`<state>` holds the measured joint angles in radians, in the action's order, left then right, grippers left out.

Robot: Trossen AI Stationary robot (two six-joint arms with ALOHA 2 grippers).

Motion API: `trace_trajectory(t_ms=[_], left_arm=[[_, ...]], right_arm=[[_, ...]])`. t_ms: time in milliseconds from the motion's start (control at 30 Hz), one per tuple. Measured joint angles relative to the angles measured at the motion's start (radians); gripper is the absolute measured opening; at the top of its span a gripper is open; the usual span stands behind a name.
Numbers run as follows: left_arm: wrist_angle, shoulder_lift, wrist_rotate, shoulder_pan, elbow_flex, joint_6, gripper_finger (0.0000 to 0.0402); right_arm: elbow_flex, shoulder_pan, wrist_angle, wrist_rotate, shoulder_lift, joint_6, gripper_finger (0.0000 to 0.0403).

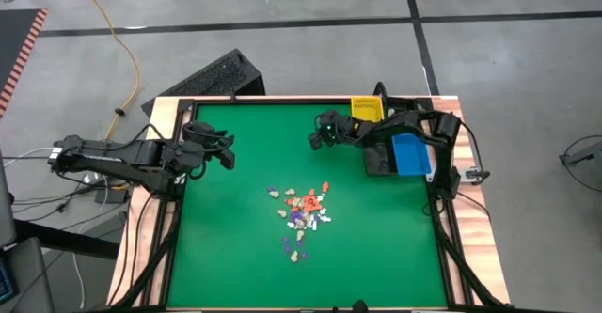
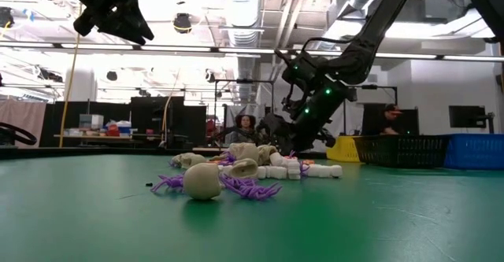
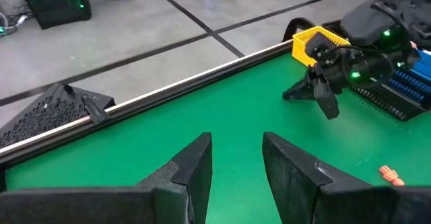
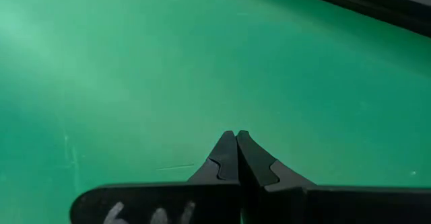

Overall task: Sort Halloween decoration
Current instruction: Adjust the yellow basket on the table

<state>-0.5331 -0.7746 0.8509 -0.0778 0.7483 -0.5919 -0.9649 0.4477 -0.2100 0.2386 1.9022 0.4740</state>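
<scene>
- High view: the Halloween decoration (image 1: 303, 215), a loose heap of tiny cream-white, orange-red and purple plastic trinkets, is seen lying in the middle of the green-covered table (image 1: 235, 257), a little toward the near edge, with a few purple pieces strayed just beside it.
- The yellow rectangular plastic bin (image 1: 367, 108), the blue rectangular plastic bin (image 1: 408, 153) and the black rectangular plastic bin (image 1: 380, 158) are grouped at the far right corner, well apart from the heap; whether anything lies in them cannot be told.
- The left tool (image 1: 224, 152) is held above the table's far left part with its fingers parted and nothing between them.
- The right tool (image 1: 317, 136) is held near the bins, its fingers pressed together on nothing.
- No trinket is carried, so the sorting is judged barely begun, if at all; nearly the whole heap is left to be picked and binned.
</scene>
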Motion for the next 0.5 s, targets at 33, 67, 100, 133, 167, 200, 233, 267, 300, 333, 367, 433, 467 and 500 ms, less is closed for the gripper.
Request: trace_trajectory(t_ms=[33, 67, 100, 133, 167, 200, 233, 267, 300, 333, 367, 433, 467, 500], left_arm=[[0.0, 0.0, -0.003, 0.0, 0.0, 0.0, 0.0121], [0.0, 0.0, -0.006, 0.0, 0.0, 0.0, 0.0121], [0.0, 0.0, -0.007, 0.0, 0.0, 0.0, 0.0121], [0.0, 0.0, -0.007, 0.0, 0.0, 0.0, 0.0121], [0.0, 0.0, -0.008, 0.0, 0.0, 0.0, 0.0121], [-0.001, 0.0, -0.008, 0.0, 0.0, 0.0, 0.0121], [-0.001, 0.0, -0.008, 0.0, 0.0, 0.0, 0.0121], [-0.002, 0.0, -0.009, 0.0, 0.0, 0.0, 0.0121], [-0.006, 0.0, -0.009, 0.0, 0.0, 0.0, 0.0121], [-0.01, 0.0, -0.009, 0.0, 0.0, 0.0, 0.0121], [-0.014, 0.0, -0.009, 0.0, 0.0, 0.0, 0.0121], [-0.019, 0.0, -0.009, 0.0, 0.0, -0.007, 0.0121], [-0.021, 0.0, -0.009, 0.0, 0.0, -0.014, 0.0121], [-0.024, 0.0, -0.009, 0.0, 0.0, -0.02, 0.0121]], right_arm=[[0.0, 0.0, 0.0, 0.0, 0.0, 0.0, 0.0012], [0.0, 0.0, 0.001, 0.0, 0.0, 0.0, 0.0012], [0.0, 0.0, 0.009, 0.003, 0.0, 0.004, 0.0012], [0.0, 0.001, 0.021, 0.016, 0.0, 0.02, 0.0012], [-0.001, 0.003, 0.028, 0.024, -0.001, 0.03, 0.0012], [-0.001, 0.005, 0.035, 0.025, -0.001, 0.03, 0.0012], [-0.001, 0.008, 0.038, 0.027, -0.002, 0.03, 0.0012], [-0.001, 0.01, 0.039, 0.029, -0.002, 0.029, 0.0012], [-0.001, 0.011, 0.04, 0.03, -0.002, 0.03, 0.0012], [-0.001, 0.012, 0.041, 0.032, -0.002, 0.035, 0.0012], [-0.001, 0.013, 0.041, 0.039, -0.002, 0.046, 0.0012], [-0.001, 0.016, 0.042, 0.047, -0.002, 0.057, 0.0012], [-0.001, 0.018, 0.043, 0.048, -0.002, 0.058, 0.0012], [-0.001, 0.019, 0.044, 0.048, -0.002, 0.058, 0.0012]])
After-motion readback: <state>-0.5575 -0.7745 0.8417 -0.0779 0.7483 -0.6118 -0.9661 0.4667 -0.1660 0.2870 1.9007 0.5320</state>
